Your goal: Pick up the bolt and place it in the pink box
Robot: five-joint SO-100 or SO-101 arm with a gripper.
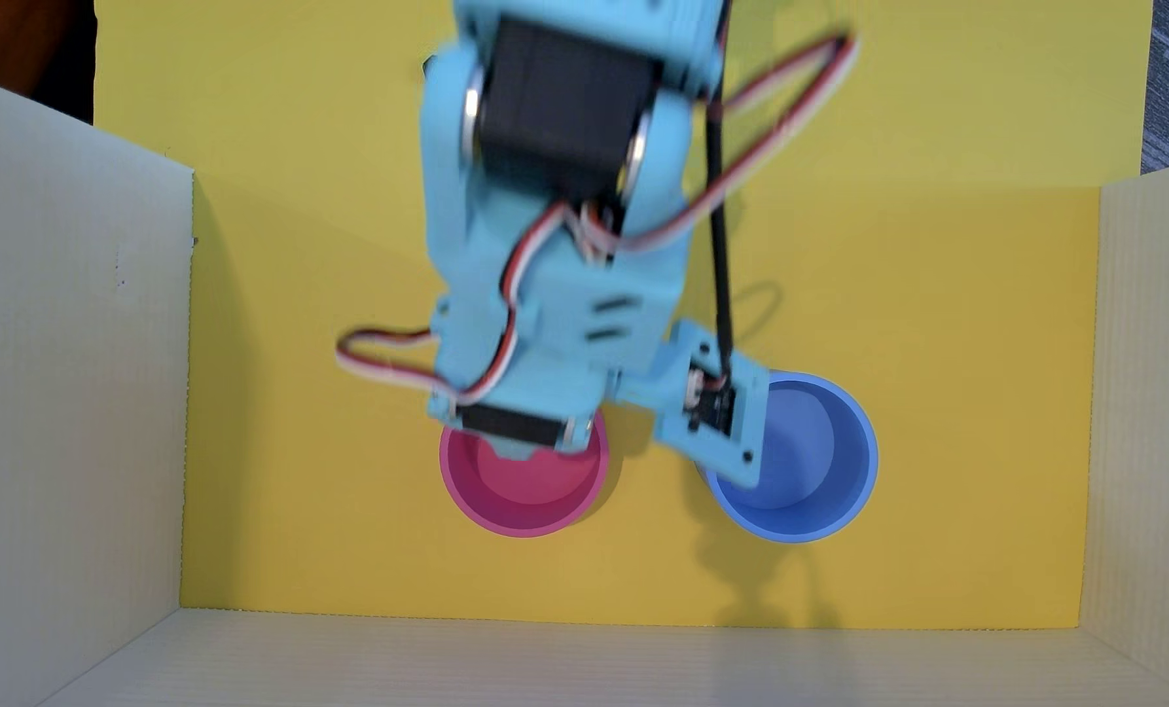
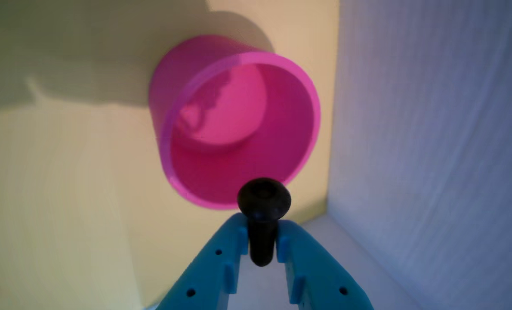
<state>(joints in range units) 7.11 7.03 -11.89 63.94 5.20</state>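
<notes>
**Q:** Black steel in blue plastic: what does the tool carry, and where?

**A:** In the wrist view the gripper [image 2: 262,241] is clamped on the bolt [image 2: 262,215]. Its two fingers pinch the shaft; the rounded head stands proud of the tips, and the long axis runs along the fingers, pointing forward.

**Q:** Which relation governs the coming move?

**A:** The pink box [image 2: 239,125] lies directly ahead of the bolt head. The head overlaps the near rim, so it appears to sit at the rim, not yet clearly over the opening. A short advance, then release, seems to be what is needed.

**Q:** What does the other camera add?

**A:** Overhead, the arm hides the bolt and the jaws, but the wrist is seen covering the upper rim of the pink box [image 1: 524,503], with the blue container [image 1: 799,476] well apart to its right.
</notes>
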